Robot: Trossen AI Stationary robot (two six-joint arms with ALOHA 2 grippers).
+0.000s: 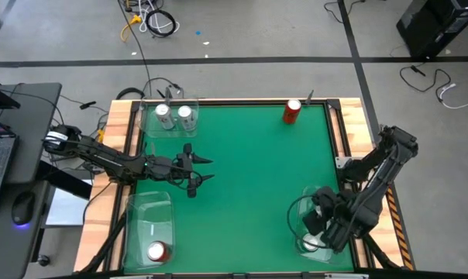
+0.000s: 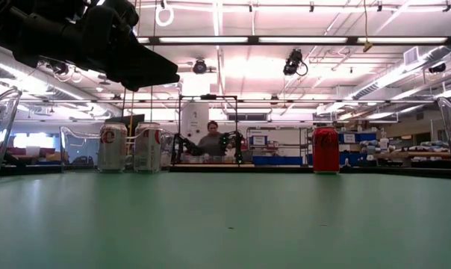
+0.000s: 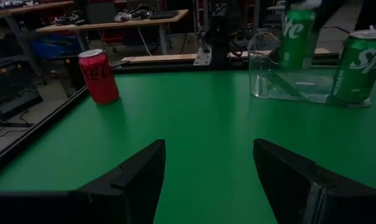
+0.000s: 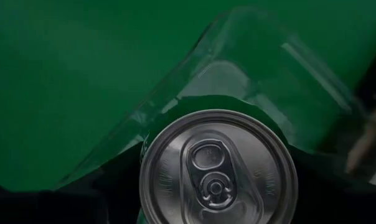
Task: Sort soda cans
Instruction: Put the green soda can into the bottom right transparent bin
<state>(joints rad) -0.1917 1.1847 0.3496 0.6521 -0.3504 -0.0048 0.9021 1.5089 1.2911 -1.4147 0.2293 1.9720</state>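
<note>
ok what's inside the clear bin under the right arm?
The clear bin holds green cans: one stands free, a second sits under the right tool, jaws around it. The arm covers most of the bin from above, so anything else inside can't be seen.

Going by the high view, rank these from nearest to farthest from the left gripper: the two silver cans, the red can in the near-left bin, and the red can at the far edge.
From the left gripper:
1. silver cans, in the far-left bin; the pair ranks as one.
2. red can in the bin, near-left corner.
3. red can at the far edge, standing loose on the right half.
</note>
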